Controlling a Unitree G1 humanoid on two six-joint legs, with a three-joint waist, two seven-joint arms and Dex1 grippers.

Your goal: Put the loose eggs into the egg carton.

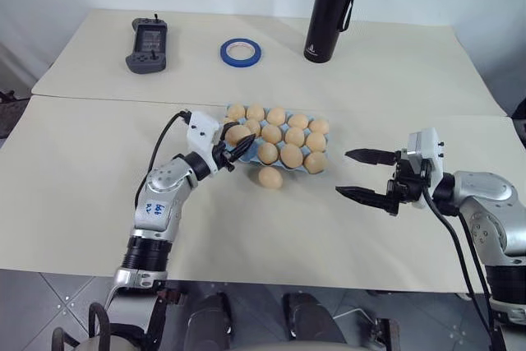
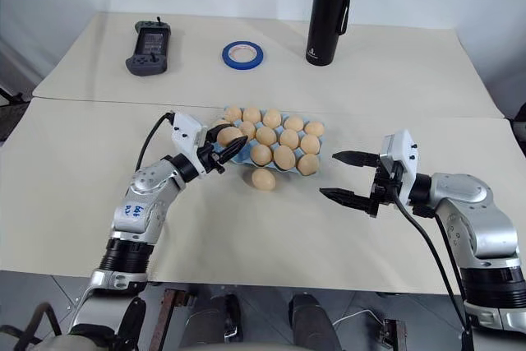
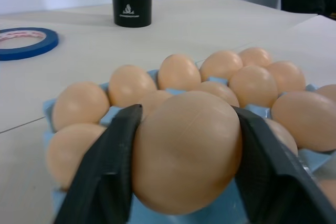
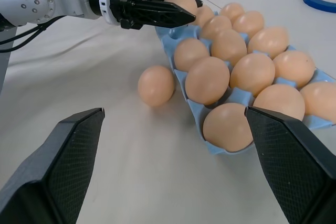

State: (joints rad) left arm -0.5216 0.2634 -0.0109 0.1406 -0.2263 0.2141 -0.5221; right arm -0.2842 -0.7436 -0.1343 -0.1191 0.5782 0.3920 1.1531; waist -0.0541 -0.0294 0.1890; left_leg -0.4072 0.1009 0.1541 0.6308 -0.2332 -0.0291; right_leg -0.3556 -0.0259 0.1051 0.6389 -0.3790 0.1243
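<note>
Left tool (image 1: 233, 152) pinches one egg (image 3: 186, 150) over the egg carton (image 4: 173, 43) edge; right tool (image 1: 367, 173) stands spread. Another loose egg (image 1: 270, 177) lies on the desk (image 1: 82, 170). Releasing off-centre could let the egg roll out.

The carton (image 1: 324, 142) sits mid-tabletop (image 1: 82, 170), nearly every cup holding an egg. One loose egg (image 1: 269, 177) lies on the tabletop just in front of the carton's near edge, touching or almost touching it. At the carton's left end, the left gripper (image 1: 236, 149) reaches in from the left with another egg (image 3: 186, 150) between its fingers (image 3: 107, 174), over the carton's left edge. The right gripper (image 1: 355, 173) hangs to the right of the carton, well apart from it, fingers spread wide, one above the other. Behind the carton, toward the far edge, stand a controller (image 1: 147, 45) at left, a tape ring (image 1: 241, 51) in the middle, and a bottle (image 1: 333, 7) right of the ring.
</note>
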